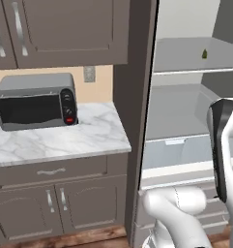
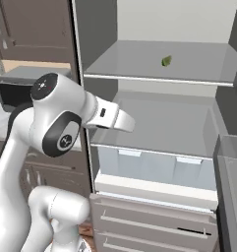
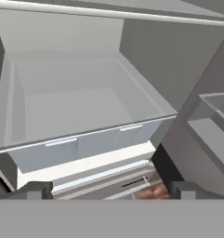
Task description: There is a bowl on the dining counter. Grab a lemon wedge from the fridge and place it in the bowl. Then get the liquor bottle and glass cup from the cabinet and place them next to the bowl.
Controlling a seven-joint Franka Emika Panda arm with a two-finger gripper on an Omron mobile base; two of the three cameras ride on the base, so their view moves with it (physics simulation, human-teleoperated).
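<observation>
The lemon wedge [image 2: 166, 61] is sitting alone on the upper shelf [image 2: 159, 78] of the open fridge [image 2: 154, 123], near the middle, a small green-yellow piece. You are looking through the hand view at the clear crisper drawer [image 3: 76, 107] below that shelf, so the wedge is lying above and beyond where the pincer [image 3: 111, 190] is pointing, well apart from it. The pincer's fingers are standing wide apart and holding nothing. Watch the shelf lip as you are raising the hand: coming up too close under it could knock the wrist against the edge. The wedge is small and low, so a shallow approach is risking pushing it toward the back wall instead of straddling it.
</observation>
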